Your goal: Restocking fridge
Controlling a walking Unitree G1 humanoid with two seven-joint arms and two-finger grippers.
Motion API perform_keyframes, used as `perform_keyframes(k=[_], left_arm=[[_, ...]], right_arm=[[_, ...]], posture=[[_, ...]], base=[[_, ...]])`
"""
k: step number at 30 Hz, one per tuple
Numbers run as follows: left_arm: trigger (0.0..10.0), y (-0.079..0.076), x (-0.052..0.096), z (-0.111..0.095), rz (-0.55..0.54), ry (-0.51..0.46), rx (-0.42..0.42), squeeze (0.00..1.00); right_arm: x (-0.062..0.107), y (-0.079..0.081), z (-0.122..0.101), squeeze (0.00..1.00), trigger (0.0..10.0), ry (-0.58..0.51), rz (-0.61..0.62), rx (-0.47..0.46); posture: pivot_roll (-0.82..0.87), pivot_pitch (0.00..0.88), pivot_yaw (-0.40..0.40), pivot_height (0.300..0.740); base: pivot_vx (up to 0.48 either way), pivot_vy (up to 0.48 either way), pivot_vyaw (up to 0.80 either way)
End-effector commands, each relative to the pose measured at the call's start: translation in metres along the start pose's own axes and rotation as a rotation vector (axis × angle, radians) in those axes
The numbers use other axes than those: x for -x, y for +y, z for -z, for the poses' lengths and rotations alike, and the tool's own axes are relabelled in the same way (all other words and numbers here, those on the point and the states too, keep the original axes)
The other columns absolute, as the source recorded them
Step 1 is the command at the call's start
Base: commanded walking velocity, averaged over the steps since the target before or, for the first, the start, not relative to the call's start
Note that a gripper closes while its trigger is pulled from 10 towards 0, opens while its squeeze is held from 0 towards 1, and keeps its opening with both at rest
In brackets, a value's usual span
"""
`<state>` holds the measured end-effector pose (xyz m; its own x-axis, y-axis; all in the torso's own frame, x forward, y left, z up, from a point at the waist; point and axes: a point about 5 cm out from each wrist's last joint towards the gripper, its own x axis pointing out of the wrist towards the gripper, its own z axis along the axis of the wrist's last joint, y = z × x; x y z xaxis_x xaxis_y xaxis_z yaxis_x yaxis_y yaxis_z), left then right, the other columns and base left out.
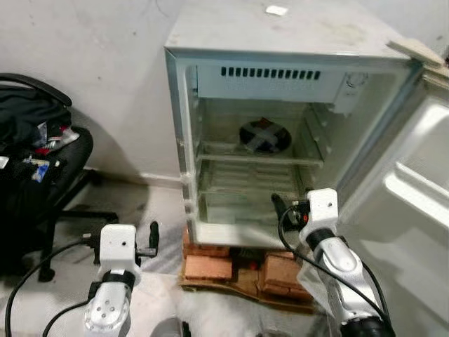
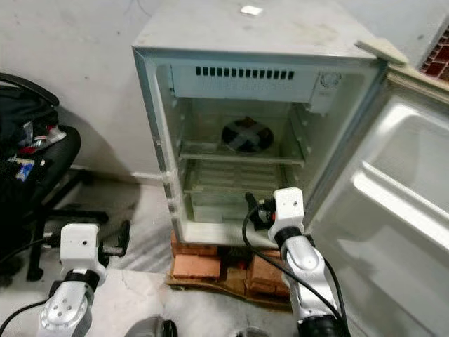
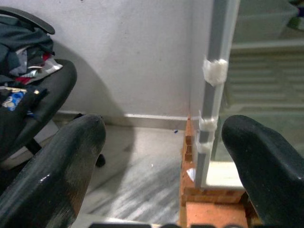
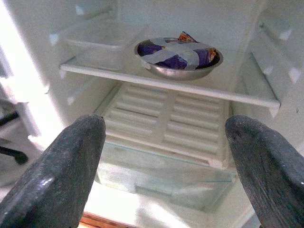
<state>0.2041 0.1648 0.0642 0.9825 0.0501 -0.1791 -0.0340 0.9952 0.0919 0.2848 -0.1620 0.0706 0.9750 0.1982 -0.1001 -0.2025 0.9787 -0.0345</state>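
A small white fridge [image 1: 280, 35] stands with its door [image 1: 414, 189] swung wide to the right. On its upper shelf [image 4: 166, 85] rests a metal bowl [image 4: 178, 57] of purple packets, taped across the top with a white cross. The lower ribbed shelf [image 4: 166, 118] holds nothing. My right gripper [image 1: 291, 203] is open at the fridge's lower front edge, pointing inside, with nothing between its fingers [image 4: 61, 171]. My left gripper [image 1: 151, 239] is open and empty, low beside the fridge's left front corner [image 3: 213, 95].
The fridge sits on red bricks [image 1: 210, 265]. A black office chair [image 1: 42, 175] piled with clothes and bags stands at the left against the wall. A small white object [image 1: 276, 10] lies on the fridge top. Bare floor [image 3: 137, 161] lies between chair and fridge.
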Motion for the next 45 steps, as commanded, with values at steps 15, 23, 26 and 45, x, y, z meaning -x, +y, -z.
perform_keyframes(k=[15,23,26,45], left_arm=[[10.0,0.001,-0.013,-0.006,-0.002,-0.04,0.002,0.0],[10.0,-0.003,-0.015,-0.007,0.012,-0.046,0.005,0.0],[10.0,-0.003,-0.016,-0.008,0.009,-0.049,0.007,0.0],[10.0,-0.01,-0.017,-0.013,0.096,-0.091,0.004,0.0]], right_arm=[[-0.007,0.012,-0.001,0.0,10.0,-0.028,-0.022,-0.009],[-0.01,0.032,-0.006,0.0,10.0,-0.059,-0.125,-0.02],[-0.009,0.023,-0.002,0.0,10.0,-0.036,-0.088,-0.021],[-0.012,0.01,0.008,0.0,10.0,0.056,0.001,-0.091]], posture=[[-0.02,0.058,0.038,0.74],[-0.02,0.073,0.039,0.74],[-0.02,0.07,0.039,0.74],[-0.02,0.072,0.04,0.74]], base=[[-0.254,0.0,0.0],[-0.256,0.0,0.0],[-0.257,0.0,0.0],[-0.114,-0.013,0.0]])
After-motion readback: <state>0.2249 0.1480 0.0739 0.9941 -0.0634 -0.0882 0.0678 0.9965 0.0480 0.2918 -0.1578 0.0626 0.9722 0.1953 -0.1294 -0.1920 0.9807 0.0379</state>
